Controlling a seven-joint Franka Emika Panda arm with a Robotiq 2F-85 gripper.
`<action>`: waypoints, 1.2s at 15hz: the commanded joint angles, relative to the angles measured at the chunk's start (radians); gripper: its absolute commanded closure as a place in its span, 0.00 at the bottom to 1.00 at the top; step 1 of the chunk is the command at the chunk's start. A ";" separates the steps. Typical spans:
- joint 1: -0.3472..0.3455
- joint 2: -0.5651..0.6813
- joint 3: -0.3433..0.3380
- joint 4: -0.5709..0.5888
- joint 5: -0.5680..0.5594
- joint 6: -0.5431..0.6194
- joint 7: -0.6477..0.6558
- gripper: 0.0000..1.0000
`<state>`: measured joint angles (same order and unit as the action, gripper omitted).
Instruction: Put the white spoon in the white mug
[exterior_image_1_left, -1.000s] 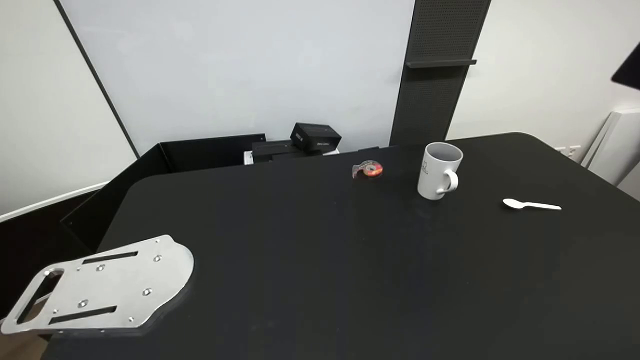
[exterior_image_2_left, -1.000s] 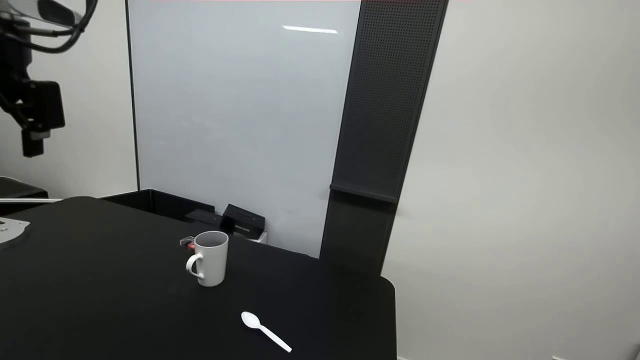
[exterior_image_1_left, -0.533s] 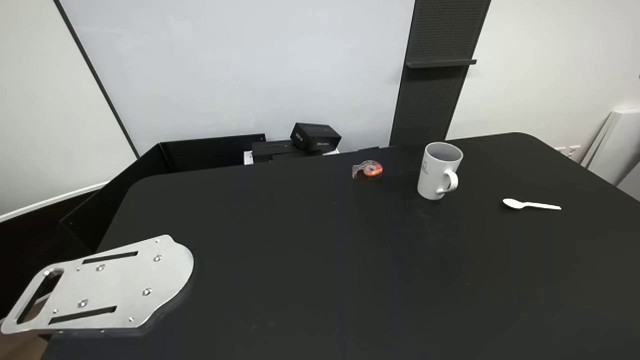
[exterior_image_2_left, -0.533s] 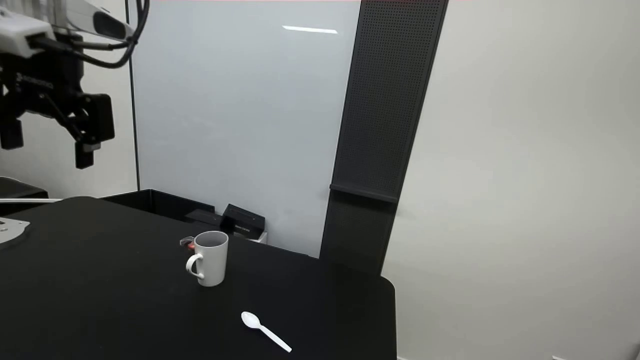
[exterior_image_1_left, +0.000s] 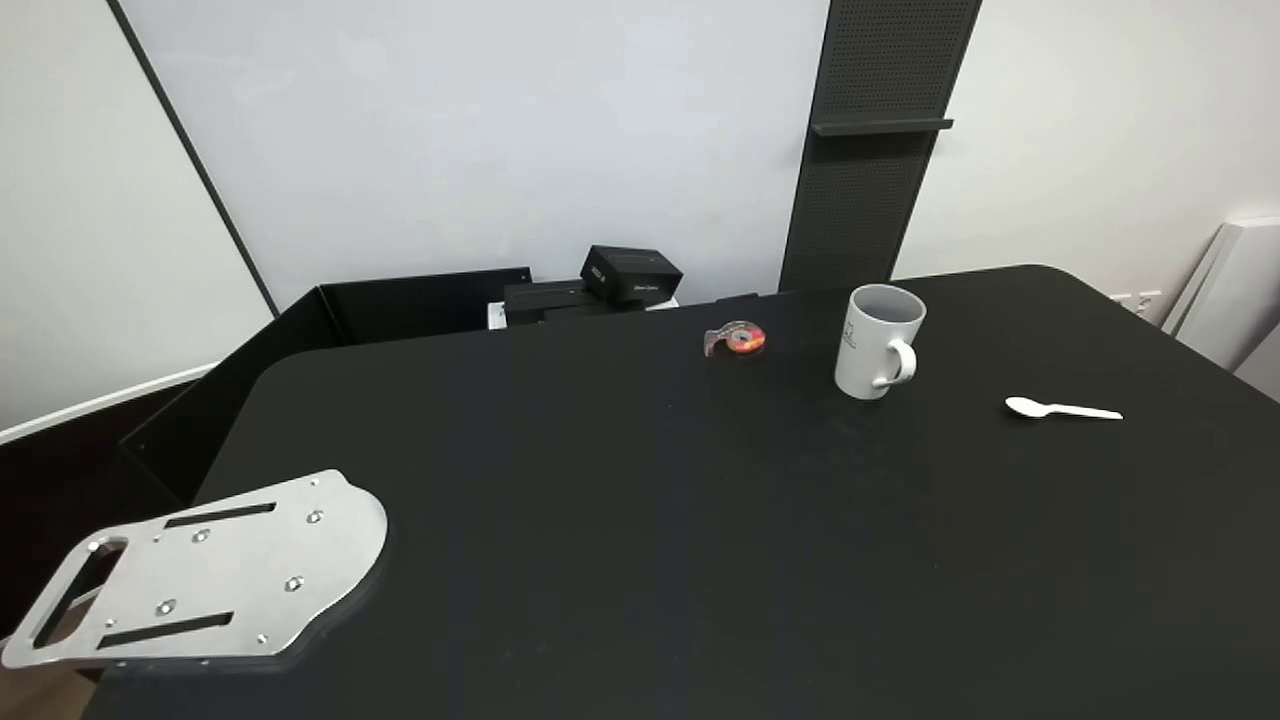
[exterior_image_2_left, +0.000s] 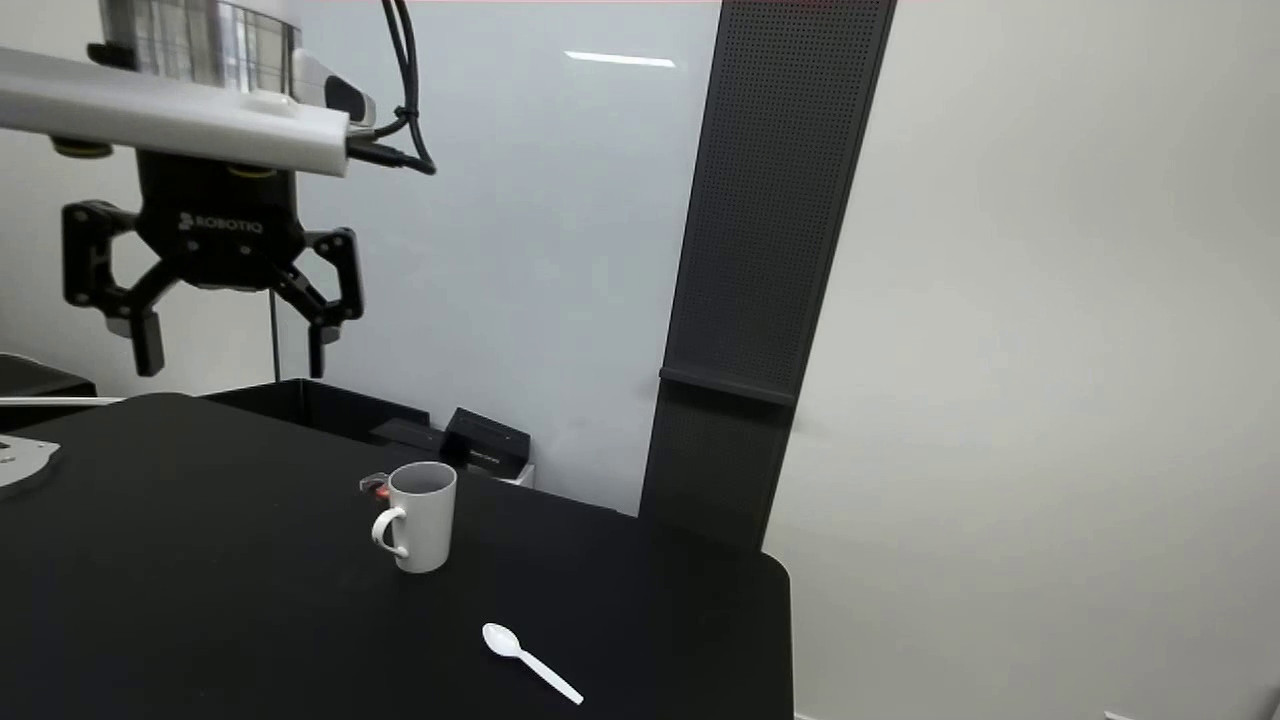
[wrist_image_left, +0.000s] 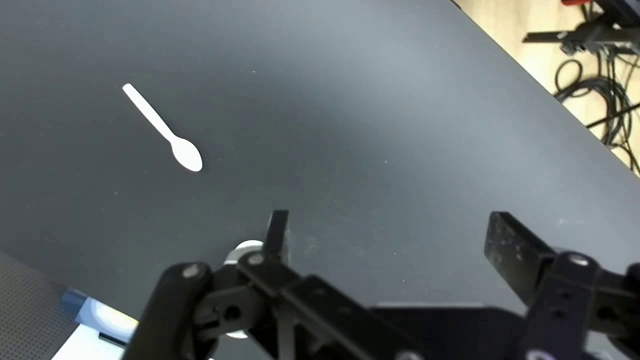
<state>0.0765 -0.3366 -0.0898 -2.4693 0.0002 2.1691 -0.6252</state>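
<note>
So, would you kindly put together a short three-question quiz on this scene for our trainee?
1. True or false: the white mug stands upright on the black table.
2. Multiple choice: where is the white spoon? (a) inside the mug; (b) on the table, apart from the mug; (c) between the jaws.
3. Fill in the missing word: above the table, with nothing held, the jaws stand ____.

Key: 1. true; 2. b; 3. open.

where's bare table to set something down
In an exterior view, the table is bare between the metal plate and the white mug, and in front of the white spoon. It's tighter around the mug, between tape dispenser and spoon.
</note>
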 joint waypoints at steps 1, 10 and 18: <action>-0.028 0.030 -0.030 0.025 -0.102 0.061 -0.153 0.00; -0.066 0.065 -0.105 0.026 -0.127 0.200 -0.571 0.00; -0.084 0.056 -0.090 0.007 -0.131 0.191 -0.575 0.00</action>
<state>0.0070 -0.2816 -0.1939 -2.4631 -0.1359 2.3613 -1.1967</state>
